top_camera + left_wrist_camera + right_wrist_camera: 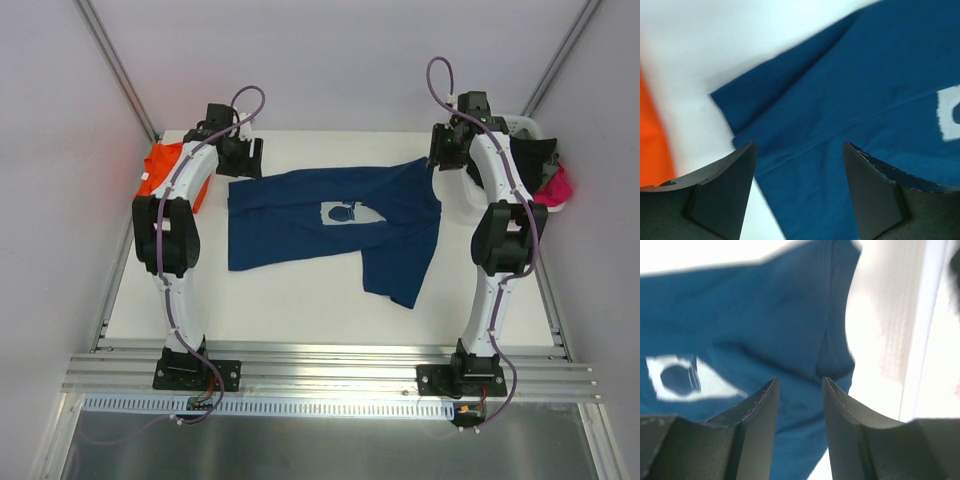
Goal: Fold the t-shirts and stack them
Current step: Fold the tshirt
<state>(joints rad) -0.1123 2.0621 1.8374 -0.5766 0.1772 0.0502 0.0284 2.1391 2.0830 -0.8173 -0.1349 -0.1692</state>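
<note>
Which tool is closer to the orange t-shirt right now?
Left. The left tool hangs open close to the orange t-shirt, over the navy t-shirt's nearest end; the right tool is far off, over the navy t-shirt's other end.

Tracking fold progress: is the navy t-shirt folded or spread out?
Partly folded: the navy t-shirt's far side is folded in over its body, chest print up, its near sleeve still sticking out.
</note>
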